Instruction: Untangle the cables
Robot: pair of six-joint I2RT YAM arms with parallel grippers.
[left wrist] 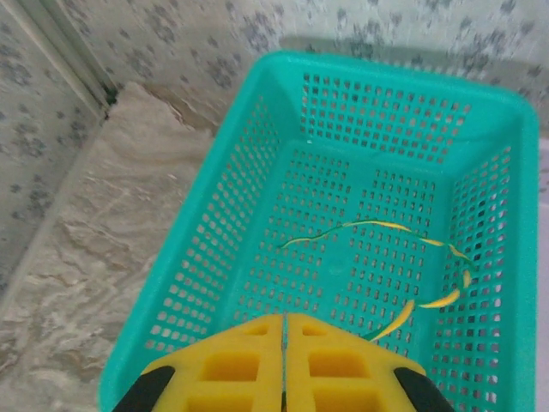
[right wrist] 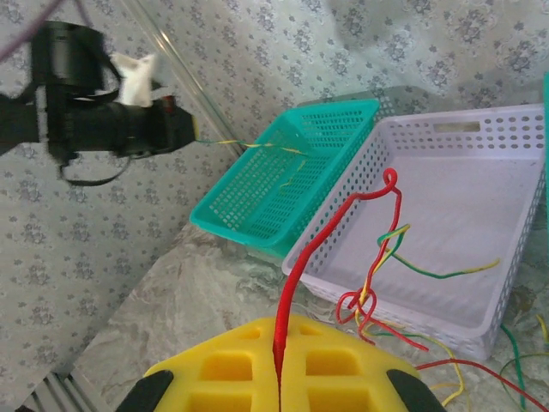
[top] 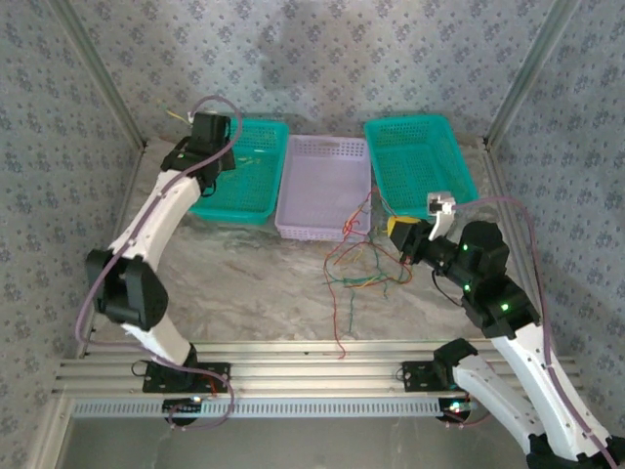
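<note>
You have the cables in one loose tangle of red, green and yellow-orange strands on the bench, lower centre of the top view, just in front of the lilac basket. One red strand trails off toward the bottom edge. The red cable rises from the closed right pincer to a small curl partway along, then runs back down. A red-and-yellow knot sits against that basket's front wall, and a green-yellow strand is draped inside. Separately, the yellow-green cable runs from the closed left pincer into the teal basket and lies curved on its floor.
</note>
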